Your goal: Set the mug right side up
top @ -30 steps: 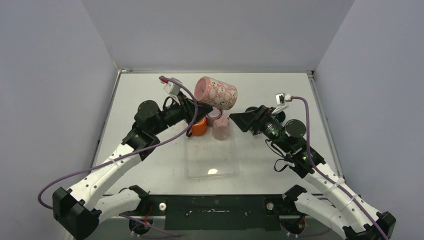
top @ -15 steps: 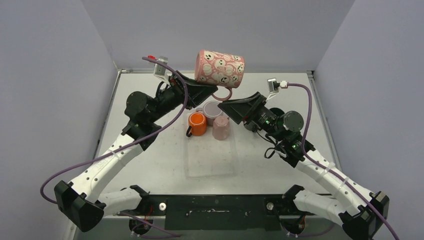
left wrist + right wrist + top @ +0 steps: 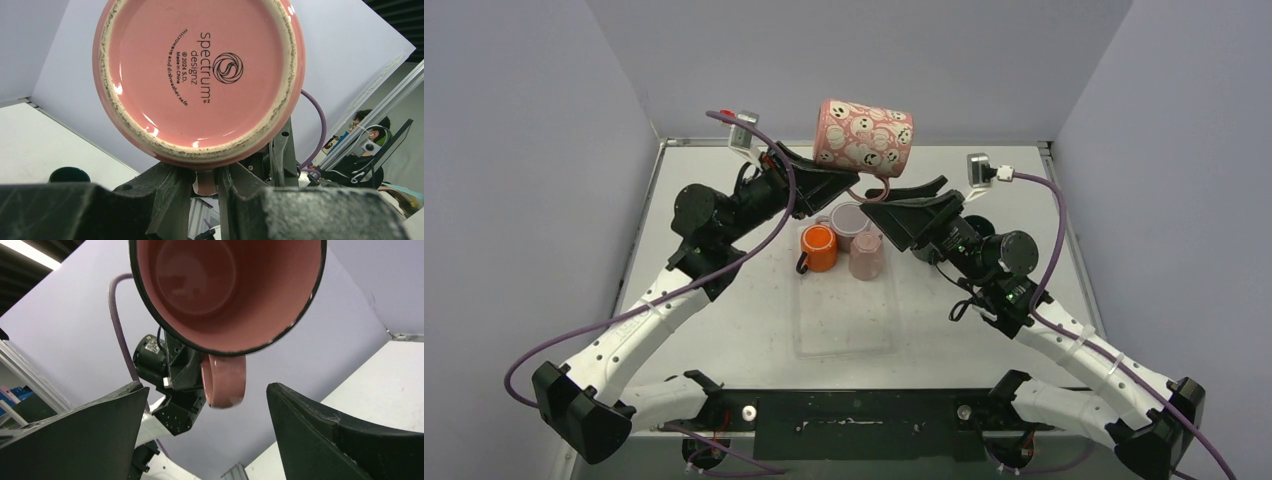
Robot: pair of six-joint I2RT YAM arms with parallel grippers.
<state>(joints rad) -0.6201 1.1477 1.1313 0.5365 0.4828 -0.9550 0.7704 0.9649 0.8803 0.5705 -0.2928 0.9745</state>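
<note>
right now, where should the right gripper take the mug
Probably the handle of the mug, coming from the mouth side. It hangs sideways, the left gripper shut on its handle underneath. Its open mouth faces the open right gripper, so one finger could slip inside and one outside, clear of the handle.

Aloft over far middle of tabletop (image 3: 689, 175): mug (image 3: 864, 137), on its side, base leftward, mouth rightward, handle underneath. On tabletop centre: tray (image 3: 844, 325). At tray's far end: left cup (image 3: 819, 247); just beside it rightward, far cup (image 3: 850, 220) behind near cup (image 3: 866, 257).
</note>
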